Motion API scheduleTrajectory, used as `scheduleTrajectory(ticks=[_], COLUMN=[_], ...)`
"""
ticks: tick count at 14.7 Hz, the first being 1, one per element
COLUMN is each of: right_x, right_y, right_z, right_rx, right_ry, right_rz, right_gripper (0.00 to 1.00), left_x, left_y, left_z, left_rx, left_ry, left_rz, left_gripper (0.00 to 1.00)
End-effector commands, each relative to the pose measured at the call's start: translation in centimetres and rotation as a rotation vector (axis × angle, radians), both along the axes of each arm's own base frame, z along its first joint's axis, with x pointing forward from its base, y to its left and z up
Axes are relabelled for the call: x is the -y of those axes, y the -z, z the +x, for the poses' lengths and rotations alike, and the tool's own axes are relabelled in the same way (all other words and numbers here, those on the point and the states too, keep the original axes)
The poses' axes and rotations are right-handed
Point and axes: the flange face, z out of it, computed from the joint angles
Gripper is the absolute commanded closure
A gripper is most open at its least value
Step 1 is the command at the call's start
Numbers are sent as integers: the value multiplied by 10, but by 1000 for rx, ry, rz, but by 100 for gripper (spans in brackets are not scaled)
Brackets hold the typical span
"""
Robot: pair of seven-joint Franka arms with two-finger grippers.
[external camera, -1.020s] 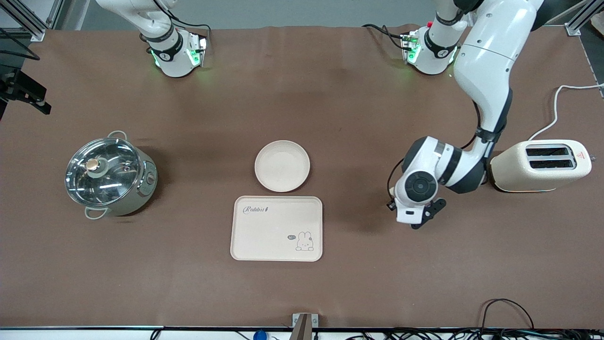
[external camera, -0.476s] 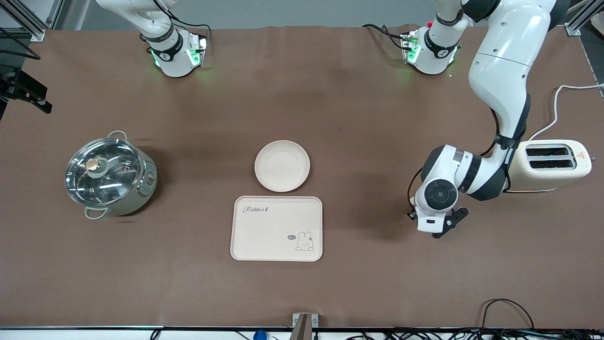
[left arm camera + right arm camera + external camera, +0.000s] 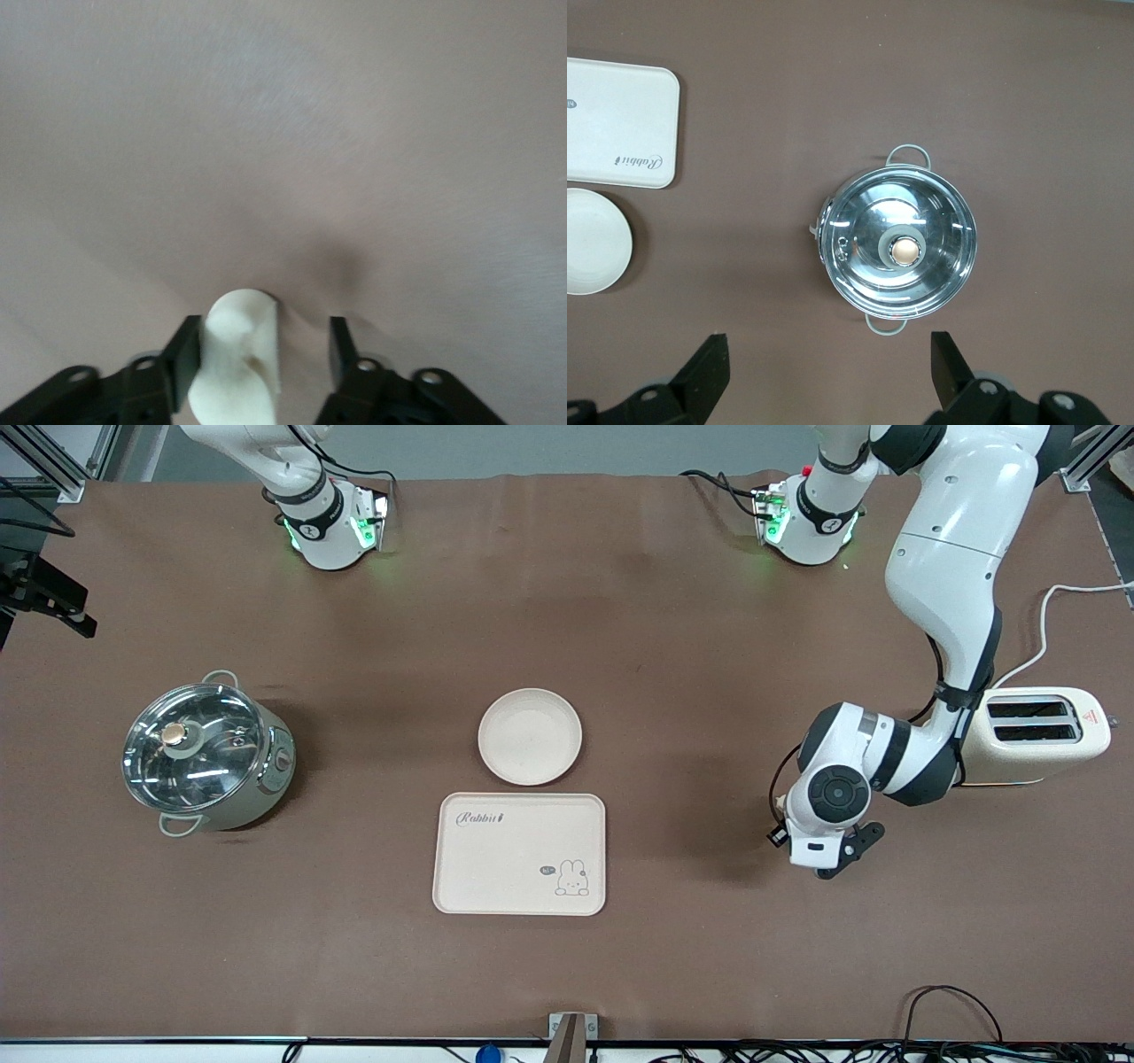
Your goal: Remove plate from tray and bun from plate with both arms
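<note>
**A:** Bun point(image 3: 235, 363), appearance?

**B:** Pale cream lump, rounded tip, smooth. It sits in the left gripper's opening jaws, low over bare table between the tray point(image 3: 496, 868) and the toaster point(image 3: 1036, 735). Its shadow falls on the cloth below.

**A:** Jaws?

**B:** Left jaws are opening around the bun: one finger point(image 3: 184, 350) lies flush against it, and a slit shows beside the other. The right gripper point(image 3: 828, 354) hangs high over the pot point(image 3: 897, 250), jaws spread wide and holding nothing.

**A:** Plate point(image 3: 530, 737)?

**B:** Round, cream-white, raised rim, bare. It lies at centre frame in the front view, just above the tray with edges almost touching, well apart from the bun.
</note>
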Motion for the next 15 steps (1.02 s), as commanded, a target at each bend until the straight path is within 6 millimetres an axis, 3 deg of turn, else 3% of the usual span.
scheduleTrajectory(ticks=[1, 4, 8, 12, 15], right_x=[1, 0, 0, 1, 1], right_y=[-4, -5, -5, -4, -4], right_z=[-3, -3, -3, -3, -3], right_rx=[-1, 2, 2, 1, -1], right_ry=[-9, -11, -11, -9, -9], right_rz=[-13, -13, -13, -13, -13], right_gripper=[0, 0, 0, 0, 0], left_x=[6, 10, -3, -21, -35], left_y=[-55, -129, -208, -285, -345], left_z=[14, 23, 20, 2, -20], left_rx=[38, 68, 118, 134, 140], left_ry=[-3, 78, 173, 321, 449], left_rz=[-15, -14, -53, -26, -98], left_gripper=[0, 0, 0, 0, 0])
